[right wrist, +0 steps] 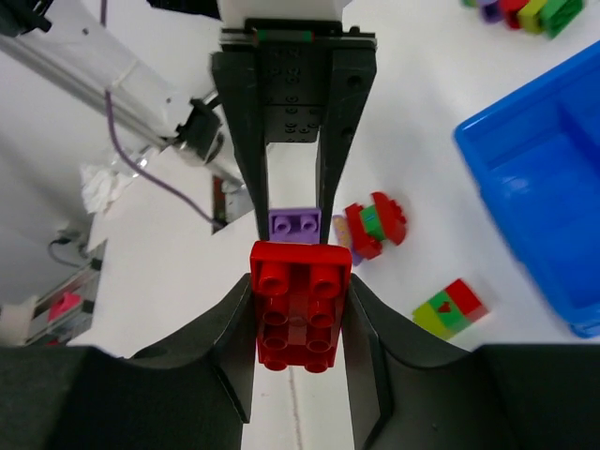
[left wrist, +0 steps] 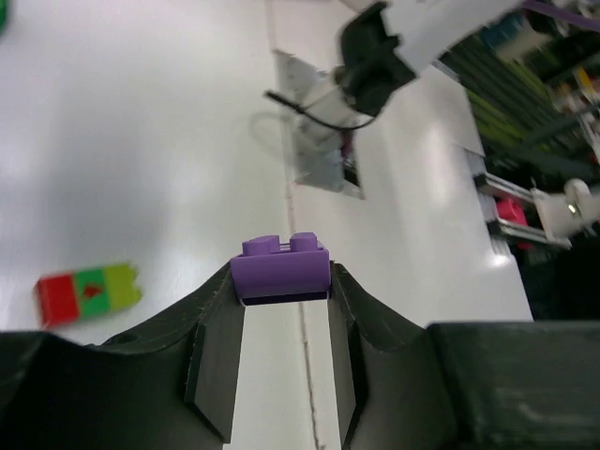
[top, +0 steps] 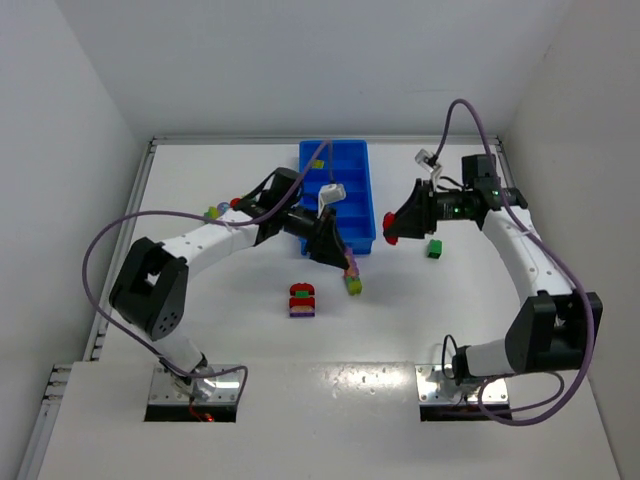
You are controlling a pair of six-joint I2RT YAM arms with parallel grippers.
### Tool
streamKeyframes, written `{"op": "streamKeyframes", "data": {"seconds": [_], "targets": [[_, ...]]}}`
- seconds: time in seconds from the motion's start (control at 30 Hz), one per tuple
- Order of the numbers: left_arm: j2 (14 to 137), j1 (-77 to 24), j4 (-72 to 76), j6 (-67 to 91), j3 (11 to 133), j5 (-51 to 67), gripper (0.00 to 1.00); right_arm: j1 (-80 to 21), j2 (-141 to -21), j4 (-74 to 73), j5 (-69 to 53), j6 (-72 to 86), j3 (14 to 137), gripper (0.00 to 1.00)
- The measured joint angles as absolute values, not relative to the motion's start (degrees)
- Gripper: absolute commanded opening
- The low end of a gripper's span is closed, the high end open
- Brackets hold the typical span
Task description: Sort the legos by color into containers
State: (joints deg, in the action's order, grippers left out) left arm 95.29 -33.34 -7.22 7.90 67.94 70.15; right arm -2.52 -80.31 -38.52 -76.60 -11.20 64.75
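My left gripper [top: 343,260] is shut on a purple lego [left wrist: 281,269], held at the fingertips [left wrist: 217,309] over the table in front of the blue tray [top: 352,205]. My right gripper [top: 392,230] is shut on a red lego [right wrist: 300,305] just right of the tray's near end. The two grippers face each other; the purple lego [right wrist: 295,225] shows beyond the red one in the right wrist view. A red, green and yellow-green stack [right wrist: 450,307] lies on the table, also in the left wrist view [left wrist: 89,289]. A red and purple cluster [top: 302,300] lies nearer.
A single green lego [top: 434,247] lies under the right arm. A multicoloured cluster [top: 222,208] sits left of the tray, behind the left arm. A yellow-green lego [top: 318,163] rests in the tray's far compartment. White walls enclose the table.
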Motion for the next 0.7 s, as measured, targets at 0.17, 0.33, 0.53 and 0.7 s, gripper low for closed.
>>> {"op": "streamKeyframes", "data": {"seconds": [0.17, 0.33, 0.53, 0.7], "targets": [[92.4, -27.1, -11.1, 5.5, 64.1, 63.2, 0.13, -1.3, -80.6, -29.1, -72.3, -4.9, 65.2, 0.00], [91.0, -23.1, -11.1, 7.0, 66.0, 48.9, 0.13, -3.8, -84.4, -17.6, -62.5, -0.4, 66.2, 0.00], [96.1, -22.5, -9.5, 9.9, 77.3, 28.7, 0.13, -7.3, -93.2, -11.9, -52.0, -1.0, 70.7, 0.00], [107.3, -23.2, -9.2, 11.2, 90.4, 15.4, 0.13, -8.9, -95.8, -10.8, -45.1, -2.2, 70.7, 0.00]]}}
